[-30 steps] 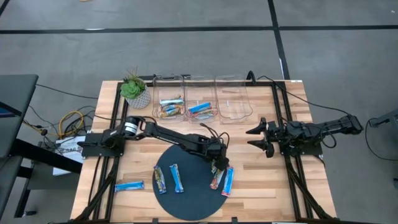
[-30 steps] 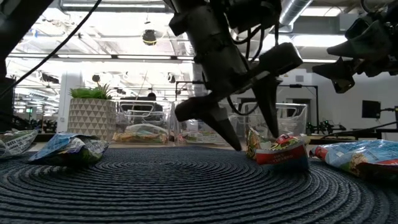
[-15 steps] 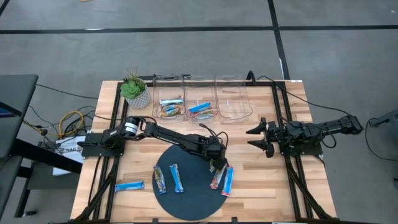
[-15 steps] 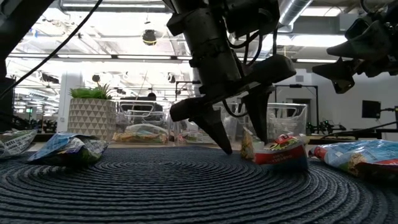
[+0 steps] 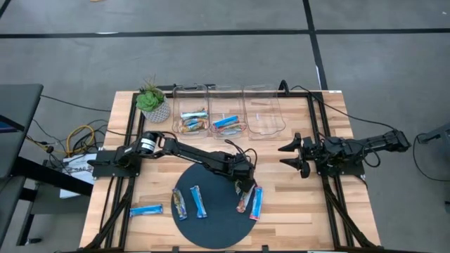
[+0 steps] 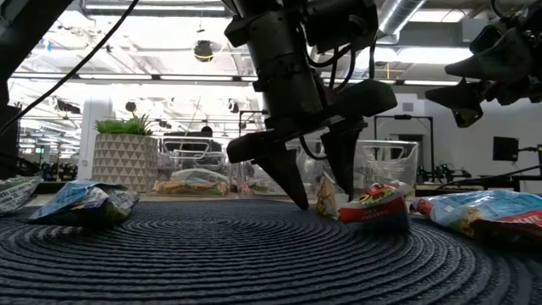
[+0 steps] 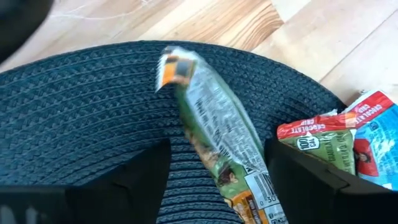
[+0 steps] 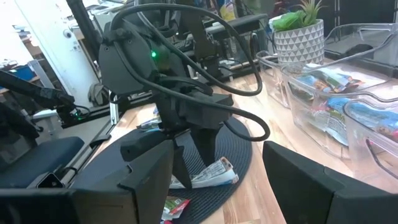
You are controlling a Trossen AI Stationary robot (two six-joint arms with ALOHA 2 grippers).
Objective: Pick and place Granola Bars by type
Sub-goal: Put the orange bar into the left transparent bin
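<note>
Granola Bars wrapped in brown-orange-green foil: one (image 7: 217, 149) lies on the round dark woven mat (image 5: 218, 225), between the spread fingers of the left gripper (image 5: 245, 188), which straddles it without clamping. Just beside it at the mat's edge lies a bright blue bar (image 5: 257, 202). Two more bars (image 5: 191, 202) lie across the mat and another blue one (image 5: 146, 209) lies on the wooden table (image 5: 295, 211). Clear plastic bins (image 5: 228, 112) stand behind, two holding bars. The right gripper (image 5: 290, 156) hangs released, well apart.
</note>
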